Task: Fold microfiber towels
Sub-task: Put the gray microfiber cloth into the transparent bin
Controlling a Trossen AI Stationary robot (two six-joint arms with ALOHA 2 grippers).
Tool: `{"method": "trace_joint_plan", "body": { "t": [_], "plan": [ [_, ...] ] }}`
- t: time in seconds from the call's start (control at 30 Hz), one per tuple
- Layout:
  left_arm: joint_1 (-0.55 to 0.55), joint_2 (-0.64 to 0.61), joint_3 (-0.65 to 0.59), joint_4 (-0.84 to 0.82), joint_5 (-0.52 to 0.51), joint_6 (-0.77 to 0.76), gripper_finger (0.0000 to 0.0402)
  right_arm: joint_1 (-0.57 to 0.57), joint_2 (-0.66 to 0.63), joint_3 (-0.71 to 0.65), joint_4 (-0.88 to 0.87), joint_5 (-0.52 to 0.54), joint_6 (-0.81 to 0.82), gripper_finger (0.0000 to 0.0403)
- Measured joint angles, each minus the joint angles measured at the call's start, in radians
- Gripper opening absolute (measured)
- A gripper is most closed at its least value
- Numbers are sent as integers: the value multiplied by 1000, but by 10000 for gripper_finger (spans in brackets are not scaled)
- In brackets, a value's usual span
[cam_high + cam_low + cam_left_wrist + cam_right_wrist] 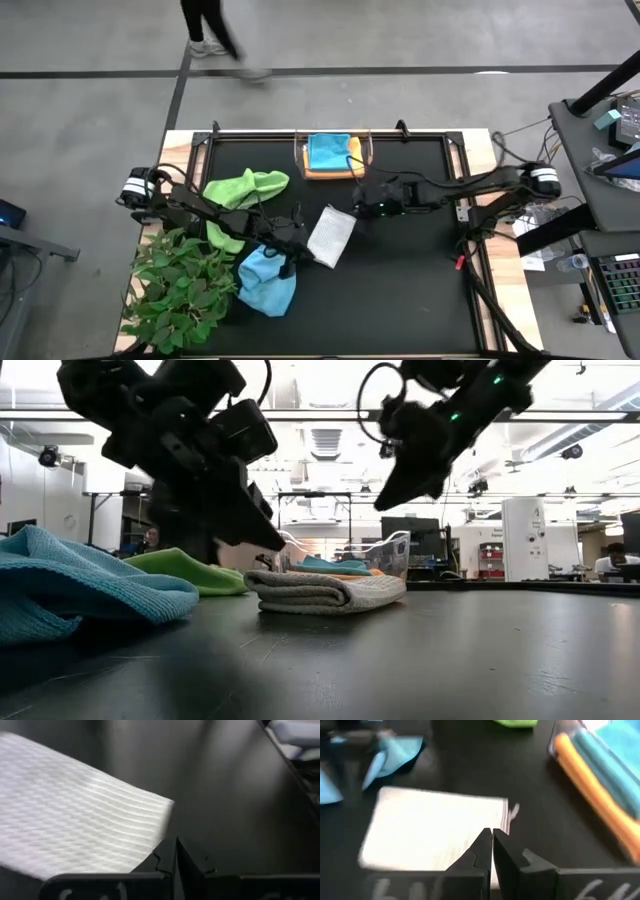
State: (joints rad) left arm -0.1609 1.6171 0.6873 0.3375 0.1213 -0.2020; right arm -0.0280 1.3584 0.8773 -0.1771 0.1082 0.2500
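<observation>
1. The bench [400, 300] has a black top; both arms reach in over its middle.
2. A leafy plant [180, 285] sits at the near left corner.
3. The clear bin [300, 160] stands at the middle of the far edge, holding a teal towel [328, 150] on top of a yellow-orange towel [325, 174].
4. The lime green towel [245, 188] lies crumpled left of centre, partly under the left arm.
5. The light blue towel [266, 282] lies bunched toward the near edge, just beside the plant.
6. The pale grey-white towel [331, 235] lies folded flat near the centre, between the two hands.
7. The left hand [175, 851] is clenched on nothing, right at the grey-white towel's edge.
8. The right hand [492, 842] is also clenched and empty, raised over that towel's far side.
</observation>
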Motion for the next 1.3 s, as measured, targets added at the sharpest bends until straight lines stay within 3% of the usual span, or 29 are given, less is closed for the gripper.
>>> {"method": "trace_joint_plan", "body": {
  "t": [0.17,0.37,0.63,0.87,1.0,1.2,1.3],
  "plan": [
    [48,-4,25,-4,-59,-43,0,15,-101,-54,-51,-10,41,9],
    [114,-4,51,-12,-51,-194,25,26,-197,-163,48,-3,42,9],
    [194,-4,53,-119,57,-486,150,26,-291,-267,207,8,-72,9],
    [226,4,113,-200,50,-525,252,23,-344,-274,236,42,-188,9],
    [241,30,181,-257,34,-552,261,21,-364,-276,233,49,-231,9],
    [259,80,319,-547,30,-578,245,7,-405,-261,235,52,-301,9],
    [267,90,364,-608,27,-579,242,-5,-435,-261,225,52,-325,9]
  ]
}}
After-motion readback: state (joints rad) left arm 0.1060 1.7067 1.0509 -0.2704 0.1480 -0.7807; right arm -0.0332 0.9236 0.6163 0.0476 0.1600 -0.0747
